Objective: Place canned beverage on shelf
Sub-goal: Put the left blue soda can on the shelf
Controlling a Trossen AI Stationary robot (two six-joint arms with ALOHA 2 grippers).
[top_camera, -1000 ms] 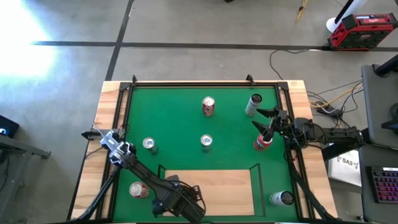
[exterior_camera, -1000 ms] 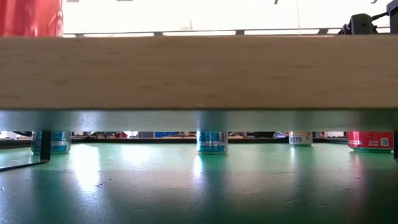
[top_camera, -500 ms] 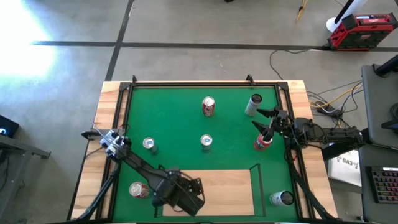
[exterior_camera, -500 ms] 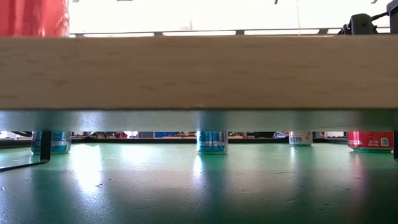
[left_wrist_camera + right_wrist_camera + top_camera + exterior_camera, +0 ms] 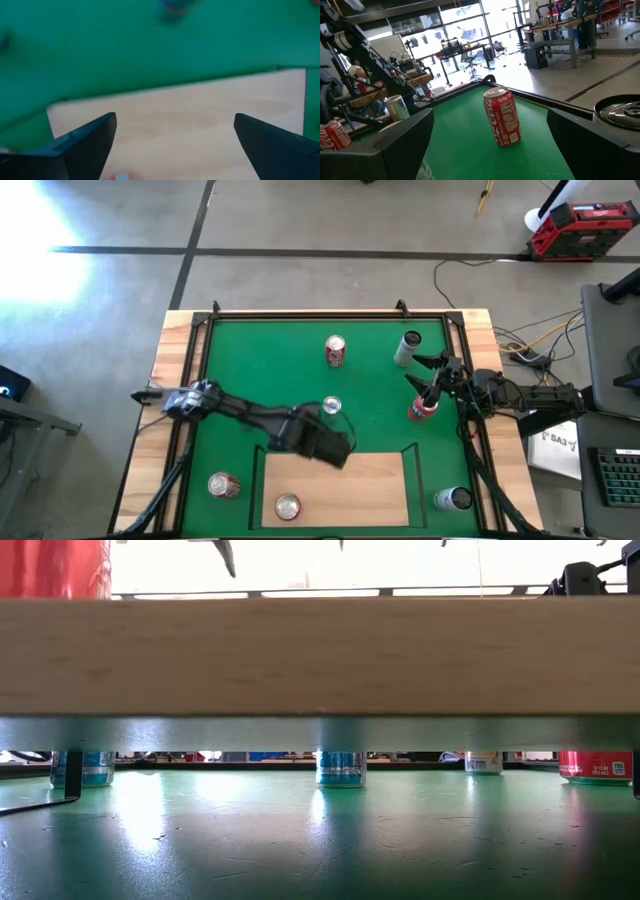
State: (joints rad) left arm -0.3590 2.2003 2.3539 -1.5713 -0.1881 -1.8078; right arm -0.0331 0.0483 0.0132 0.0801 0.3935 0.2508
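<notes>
A red beverage can (image 5: 288, 505) stands upright on its base on the pale wood shelf (image 5: 350, 485), near the shelf's front left. In the low view its body (image 5: 55, 568) rises above the board's edge. My left gripper (image 5: 330, 448) hangs open over the shelf's far edge and points down. The left wrist view shows its two fingers wide apart (image 5: 175, 145) over bare board (image 5: 200, 120). It touches nothing. My right gripper (image 5: 420, 372) waits open at the mat's right edge.
On the green mat (image 5: 270, 360) stand a red can (image 5: 335, 350), a silver can (image 5: 407, 348), a teal can (image 5: 331, 408), a red can (image 5: 422, 410) beside my right gripper, a silver can (image 5: 453, 498) and a red can (image 5: 223, 485) left of the shelf.
My left gripper has risen from the shelf's front left and swung toward the table's far edge and right, rolling about its own axis. The red can that it covered now stands alone and upright on the shelf.
</notes>
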